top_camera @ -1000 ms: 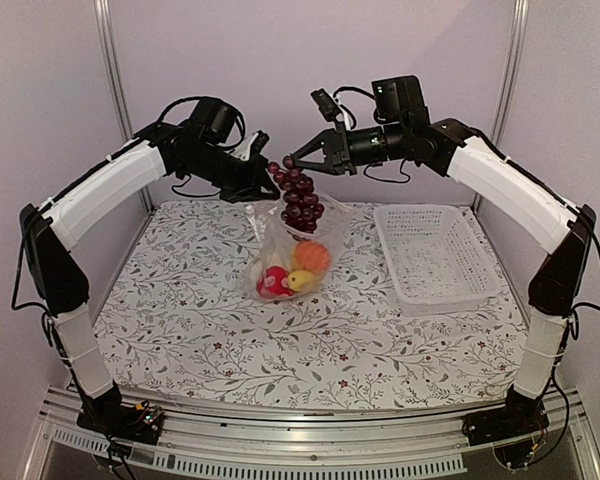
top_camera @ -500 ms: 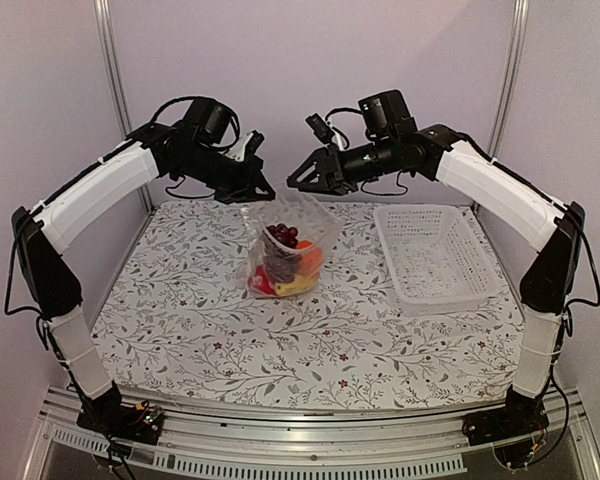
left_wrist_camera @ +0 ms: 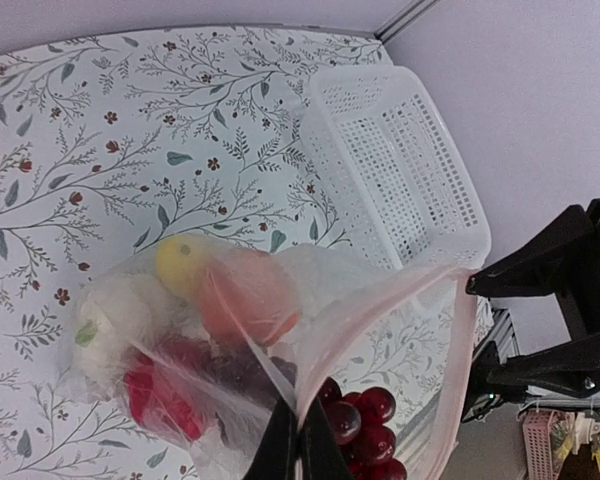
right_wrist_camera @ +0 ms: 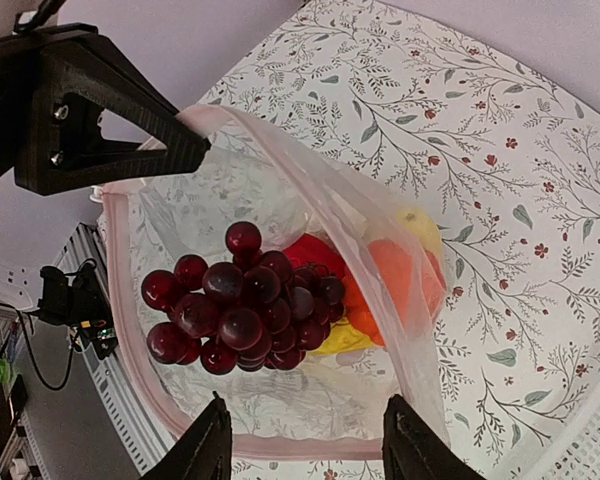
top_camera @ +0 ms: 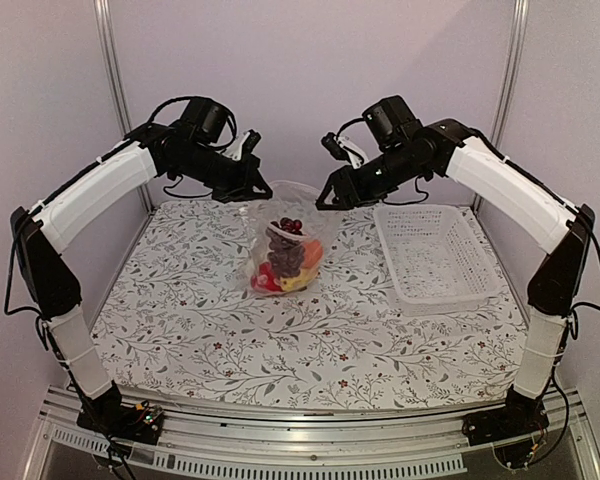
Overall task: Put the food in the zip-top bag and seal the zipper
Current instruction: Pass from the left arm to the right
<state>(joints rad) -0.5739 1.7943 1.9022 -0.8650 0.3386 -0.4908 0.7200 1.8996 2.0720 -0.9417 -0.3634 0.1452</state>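
We see zip-top bag (top_camera: 318, 216) upright near far edge of tabletop (top_camera: 180, 330), about midway across: clear, crinkly, mouth wide open. Zipper (right_wrist_camera: 112, 270): pinkish strip round mouth, unsealed. Inside: dark red grape bunch (right_wrist_camera: 235, 310) on top; beneath, red piece (right_wrist_camera: 315, 250), orange ball (right_wrist_camera: 405, 275), yellow round (right_wrist_camera: 420, 226), cream-white lump (left_wrist_camera: 105, 325).

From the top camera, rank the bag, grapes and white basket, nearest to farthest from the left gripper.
1. zip-top bag, its rim pinched by the left gripper.
2. grape bunch, lower inside the bag.
3. white basket, far right.
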